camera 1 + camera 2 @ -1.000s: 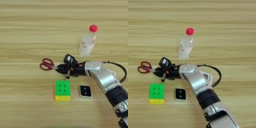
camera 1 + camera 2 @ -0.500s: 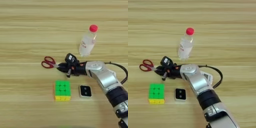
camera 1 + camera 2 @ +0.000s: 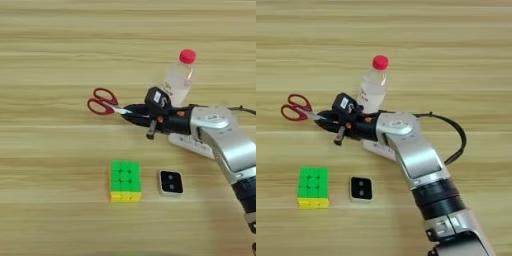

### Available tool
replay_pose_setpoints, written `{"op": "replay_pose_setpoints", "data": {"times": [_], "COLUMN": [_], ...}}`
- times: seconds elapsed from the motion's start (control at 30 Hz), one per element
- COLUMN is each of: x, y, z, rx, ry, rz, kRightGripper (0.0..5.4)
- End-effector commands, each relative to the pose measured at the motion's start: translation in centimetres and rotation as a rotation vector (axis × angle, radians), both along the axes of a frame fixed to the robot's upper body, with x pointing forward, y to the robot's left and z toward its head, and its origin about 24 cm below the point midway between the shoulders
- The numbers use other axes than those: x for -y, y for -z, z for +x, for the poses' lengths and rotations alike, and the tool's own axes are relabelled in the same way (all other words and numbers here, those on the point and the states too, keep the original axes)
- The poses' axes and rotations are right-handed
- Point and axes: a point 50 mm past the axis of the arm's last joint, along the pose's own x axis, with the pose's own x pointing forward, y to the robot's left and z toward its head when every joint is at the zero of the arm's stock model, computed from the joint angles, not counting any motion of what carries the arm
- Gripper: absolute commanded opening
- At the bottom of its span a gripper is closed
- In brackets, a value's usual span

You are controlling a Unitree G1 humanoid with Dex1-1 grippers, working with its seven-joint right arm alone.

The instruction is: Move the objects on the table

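Left eye view shows, nearest, the green-yellow-red puzzle cube (image 3: pixel 125 181) with the small white square device (image 3: pixel 171 182) just beside it on the table (image 3: pixel 50 50). Beyond them, the right gripper (image 3: pixel 131 111) has its black fingers clamped together on the blades of the red-handled scissors (image 3: pixel 103 102), handles pointing left. The white remote control (image 3: pixel 192 145) lies under the forearm. Farthest stands the clear plastic bottle (image 3: pixel 178 78).

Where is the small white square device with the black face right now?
The small white square device lies near the table's front edge, just right of the puzzle cube and apart from it, in front of the right arm's pincer.
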Motion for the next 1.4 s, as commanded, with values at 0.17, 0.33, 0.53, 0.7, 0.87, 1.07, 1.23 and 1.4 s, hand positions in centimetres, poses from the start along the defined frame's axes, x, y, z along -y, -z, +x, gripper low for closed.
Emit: {"op": "replay_pose_setpoints", "data": {"times": [0.17, 0.33, 0.53, 0.7, 0.87, 1.07, 1.23, 1.4], "x": [3.1, 3.8, 4.5, 5.0, 5.1, 5.1, 5.1, 5.1], "y": [-2.5, -1.0, 0.3, 1.3, 1.9, 2.2, 2.3, 2.4], "z": [-1.6, -2.0, -2.1, -1.9, -2.1, -2.2, -2.2, -2.3], "rx": [0.095, 0.035, -0.012, -0.041, -0.061, -0.072, -0.079, -0.088], "ry": [-0.066, -0.064, -0.057, -0.039, -0.051, -0.055, -0.063, -0.068], "rz": [-0.079, -0.128, -0.182, -0.219, -0.237, -0.246, -0.248, -0.248], "kRightGripper": [0.69, 0.69, 0.69, 0.69, 0.69, 0.69, 0.69, 0.98]}}
